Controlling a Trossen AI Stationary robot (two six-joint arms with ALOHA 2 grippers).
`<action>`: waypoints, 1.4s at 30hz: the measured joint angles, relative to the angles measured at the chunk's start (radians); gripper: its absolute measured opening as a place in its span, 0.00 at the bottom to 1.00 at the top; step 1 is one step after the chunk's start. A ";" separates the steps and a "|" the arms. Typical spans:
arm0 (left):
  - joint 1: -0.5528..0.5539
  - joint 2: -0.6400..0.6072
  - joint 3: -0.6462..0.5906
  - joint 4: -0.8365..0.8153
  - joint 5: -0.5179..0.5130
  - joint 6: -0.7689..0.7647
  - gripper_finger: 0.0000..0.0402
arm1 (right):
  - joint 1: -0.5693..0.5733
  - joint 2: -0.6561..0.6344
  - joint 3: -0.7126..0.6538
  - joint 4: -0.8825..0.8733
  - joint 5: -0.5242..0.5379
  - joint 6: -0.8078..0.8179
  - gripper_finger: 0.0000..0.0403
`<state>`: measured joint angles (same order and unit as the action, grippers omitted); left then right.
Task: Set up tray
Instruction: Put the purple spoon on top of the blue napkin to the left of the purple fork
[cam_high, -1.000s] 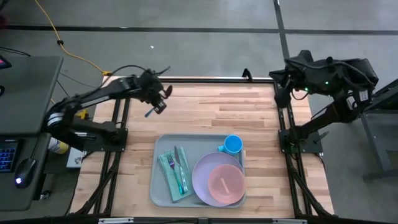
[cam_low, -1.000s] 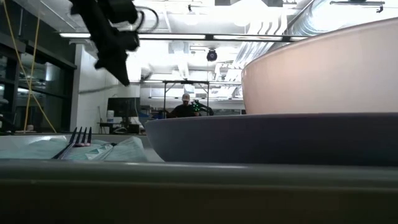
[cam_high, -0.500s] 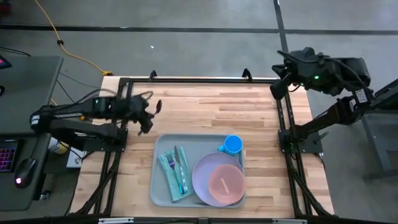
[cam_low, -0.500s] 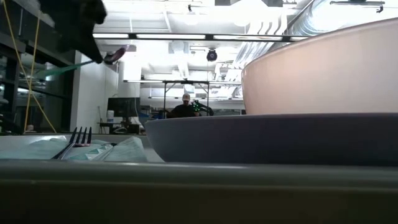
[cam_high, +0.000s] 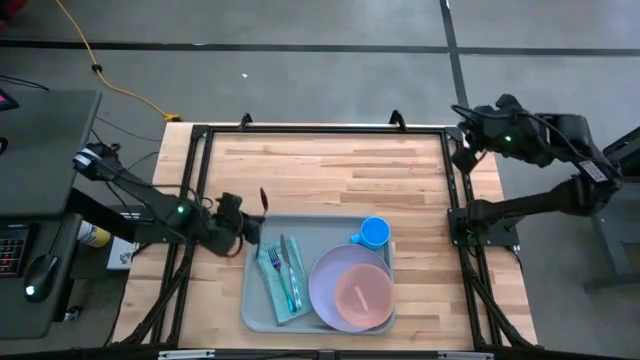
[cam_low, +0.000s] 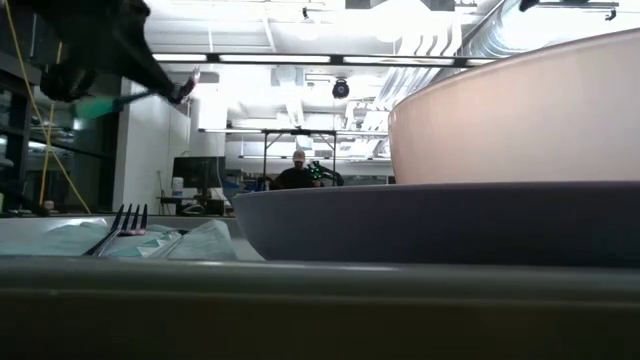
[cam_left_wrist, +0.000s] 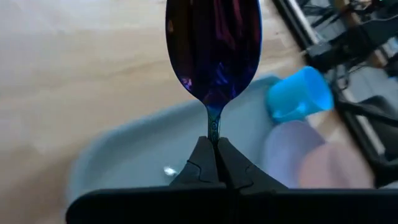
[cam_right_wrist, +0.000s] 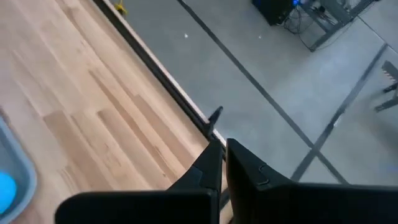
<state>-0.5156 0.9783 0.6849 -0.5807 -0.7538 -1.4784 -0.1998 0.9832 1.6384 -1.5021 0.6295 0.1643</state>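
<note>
Left wrist view: fingers (cam_left_wrist: 213, 163) pinch spoon (cam_left_wrist: 213, 53); blurred overhead.

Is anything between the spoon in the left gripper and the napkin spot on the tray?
Nothing visible. The left gripper, shut on the iridescent metal spoon, hangs beside the pale grey-green plastic tray; the folded teal napkin with fork lies just beyond.

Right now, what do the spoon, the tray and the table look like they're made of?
Spoon: likely metal, mirror-glossy with a blue-purple iridescent sheen; the shut left gripper pinches its neck.
Tray: probably plastic, matte pale grey-green, with rounded moulded corners.
Table: wood, with light planks and visible grain.
</note>
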 joint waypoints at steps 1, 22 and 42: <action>-0.020 0.034 0.021 0.008 -0.007 -0.029 0.03 | -0.006 -0.024 -0.030 0.018 -0.016 -0.014 0.00; -0.093 0.717 0.824 -0.604 0.133 -0.221 0.03 | -0.032 -0.240 -0.356 0.190 -0.291 -0.069 0.00; 0.070 0.880 0.999 -0.798 0.029 -0.143 0.03 | -0.032 -0.240 -0.359 0.192 -0.305 -0.070 0.00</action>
<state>-0.4456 1.8587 1.6836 -1.3790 -0.7251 -1.6214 -0.2314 0.7437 1.2797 -1.3106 0.3244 0.0938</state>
